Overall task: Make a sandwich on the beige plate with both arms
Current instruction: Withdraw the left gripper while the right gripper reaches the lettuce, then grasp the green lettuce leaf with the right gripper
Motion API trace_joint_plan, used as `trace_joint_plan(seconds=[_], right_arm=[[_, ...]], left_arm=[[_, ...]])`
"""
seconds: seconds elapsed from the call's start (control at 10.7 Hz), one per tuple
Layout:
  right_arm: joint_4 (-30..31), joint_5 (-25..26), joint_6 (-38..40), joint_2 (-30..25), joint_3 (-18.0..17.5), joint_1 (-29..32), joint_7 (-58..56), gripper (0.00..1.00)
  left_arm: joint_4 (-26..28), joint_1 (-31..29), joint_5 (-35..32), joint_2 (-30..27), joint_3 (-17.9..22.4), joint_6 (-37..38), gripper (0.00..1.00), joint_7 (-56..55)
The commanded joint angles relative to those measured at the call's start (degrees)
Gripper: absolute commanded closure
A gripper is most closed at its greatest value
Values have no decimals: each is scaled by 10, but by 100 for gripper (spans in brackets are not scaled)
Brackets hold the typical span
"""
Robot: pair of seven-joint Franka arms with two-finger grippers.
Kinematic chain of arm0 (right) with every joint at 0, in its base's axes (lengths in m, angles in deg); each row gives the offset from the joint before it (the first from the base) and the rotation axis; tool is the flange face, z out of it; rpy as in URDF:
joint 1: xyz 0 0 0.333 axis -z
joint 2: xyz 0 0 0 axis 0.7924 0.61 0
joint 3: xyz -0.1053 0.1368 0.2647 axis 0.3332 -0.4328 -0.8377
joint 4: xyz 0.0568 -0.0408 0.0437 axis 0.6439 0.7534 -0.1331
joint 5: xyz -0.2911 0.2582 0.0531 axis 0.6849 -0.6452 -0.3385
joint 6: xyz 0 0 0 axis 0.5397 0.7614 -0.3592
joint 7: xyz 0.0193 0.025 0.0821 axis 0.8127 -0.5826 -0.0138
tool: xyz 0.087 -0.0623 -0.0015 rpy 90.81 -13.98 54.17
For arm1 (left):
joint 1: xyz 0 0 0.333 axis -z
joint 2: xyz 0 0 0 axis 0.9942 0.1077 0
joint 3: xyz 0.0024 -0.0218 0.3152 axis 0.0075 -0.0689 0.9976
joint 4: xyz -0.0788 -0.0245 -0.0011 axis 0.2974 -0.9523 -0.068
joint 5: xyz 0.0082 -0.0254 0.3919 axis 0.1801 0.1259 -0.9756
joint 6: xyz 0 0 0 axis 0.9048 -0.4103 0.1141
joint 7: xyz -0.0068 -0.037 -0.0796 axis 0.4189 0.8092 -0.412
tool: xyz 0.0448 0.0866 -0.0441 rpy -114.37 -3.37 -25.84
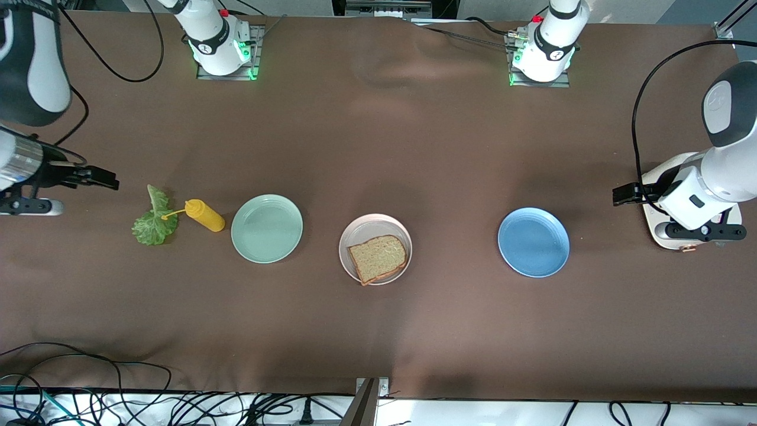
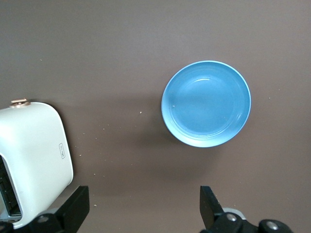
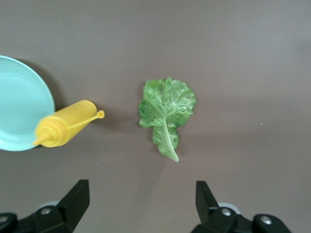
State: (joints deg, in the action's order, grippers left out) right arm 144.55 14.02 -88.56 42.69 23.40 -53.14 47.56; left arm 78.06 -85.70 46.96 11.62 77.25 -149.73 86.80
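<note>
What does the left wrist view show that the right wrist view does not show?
Only the left wrist view shows the blue plate, with nothing on it, and a white toaster-like appliance, with the open left gripper above the bare tablecloth.

Only the right wrist view shows the lettuce leaf, the yellow squeeze bottle standing beside it, and part of the mint green plate, with the open right gripper above the cloth.

Both show the brown tablecloth and an open gripper holding nothing.
</note>
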Motion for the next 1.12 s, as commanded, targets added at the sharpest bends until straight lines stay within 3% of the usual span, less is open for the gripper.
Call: trace_joint_plan(seconds=[0.0, 0.28, 0.75, 0.93, 1.03], right_arm=[[106, 4, -96, -11, 10, 5, -22, 3], [213, 4, -320, 31, 37, 5, -101, 2], [216, -2, -344, 106, 46, 16, -118, 2], [214, -33, -349, 119, 43, 16, -118, 16], [212, -35, -349, 121, 42, 15, -119, 30]], left_arm=[[4, -9, -13, 6, -6, 6, 0, 0], [3, -9, -13, 8, -6, 6, 0, 1], [4, -22, -12, 8, -6, 20, 0, 1], [5, -20, -14, 15, -8, 20, 0, 2], [4, -19, -14, 15, -8, 20, 0, 2]])
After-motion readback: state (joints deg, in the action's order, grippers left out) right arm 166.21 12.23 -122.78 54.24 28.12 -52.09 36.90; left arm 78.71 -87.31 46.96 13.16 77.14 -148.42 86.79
